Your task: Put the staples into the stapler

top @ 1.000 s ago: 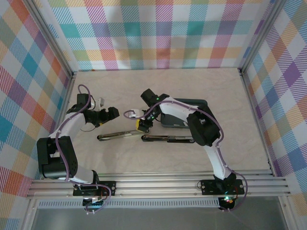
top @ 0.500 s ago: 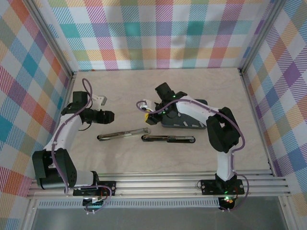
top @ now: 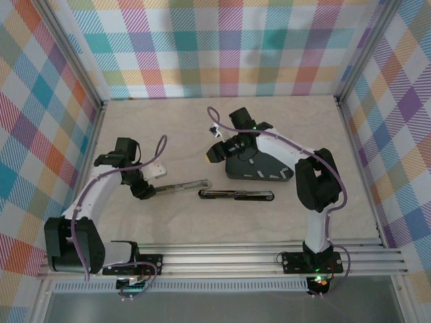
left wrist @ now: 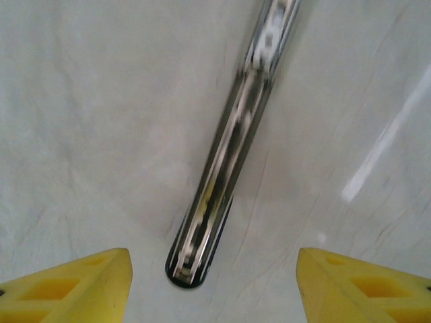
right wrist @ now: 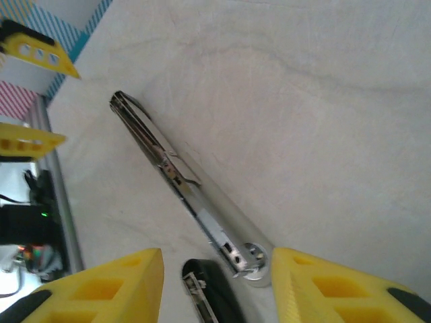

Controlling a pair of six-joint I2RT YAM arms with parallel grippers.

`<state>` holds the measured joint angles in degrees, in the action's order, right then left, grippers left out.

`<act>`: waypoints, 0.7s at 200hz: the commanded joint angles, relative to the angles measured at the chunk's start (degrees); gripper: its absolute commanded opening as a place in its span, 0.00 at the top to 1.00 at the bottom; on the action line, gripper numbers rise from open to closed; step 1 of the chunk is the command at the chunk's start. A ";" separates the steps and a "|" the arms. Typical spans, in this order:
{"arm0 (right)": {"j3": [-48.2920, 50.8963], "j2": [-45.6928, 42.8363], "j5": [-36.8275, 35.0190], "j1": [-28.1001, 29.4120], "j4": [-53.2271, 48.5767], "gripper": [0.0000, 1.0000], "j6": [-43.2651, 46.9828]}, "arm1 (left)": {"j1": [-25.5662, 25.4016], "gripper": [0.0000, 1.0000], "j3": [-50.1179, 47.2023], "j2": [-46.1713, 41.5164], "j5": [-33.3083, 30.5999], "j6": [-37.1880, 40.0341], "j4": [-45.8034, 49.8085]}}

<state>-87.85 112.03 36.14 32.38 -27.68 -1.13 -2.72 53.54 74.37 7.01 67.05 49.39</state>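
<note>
Left claw (left wrist: 214,259) astride stapler tip (left wrist: 187,266)

Stapler rail (left wrist: 229,155) blurred, cut off at top; black stapler arm (right wrist: 212,296) cut by bottom edge of right wrist view.

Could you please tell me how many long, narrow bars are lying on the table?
2: a chrome bar left of centre and a black bar just to its right; others could be hidden.

Both arms bend inward, jaws parted.
The left end effector (top: 145,190) points down near its own side, fingers spread; the right end effector (top: 214,153) stretches leftward, fingers likewise apart.
</note>
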 commanded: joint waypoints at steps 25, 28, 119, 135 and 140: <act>1.17 -0.06 5.15 0.47 -0.19 0.57 -19.31 | 2.61 0.33 -1.81 5.09 -7.51 10.94 -0.23; 1.21 -0.06 5.17 0.49 -0.25 0.57 -19.52 | 2.80 0.33 -1.67 5.17 -7.39 11.12 -0.12; -0.60 2.73 4.82 2.11 -3.65 0.60 -18.59 | 6.38 0.33 -8.32 5.54 -6.67 19.27 -10.64; -0.82 3.06 4.30 2.59 -4.30 0.60 -18.30 | 6.52 0.33 -8.27 6.46 -6.66 20.38 -11.87; -0.83 3.18 4.16 2.73 -4.43 0.60 -18.17 | 6.66 0.33 -8.21 6.65 -6.68 20.73 -12.32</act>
<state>-87.11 113.86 39.18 34.26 -29.82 -19.29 2.90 45.41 79.75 -0.12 84.16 40.80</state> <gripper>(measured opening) 0.400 0.666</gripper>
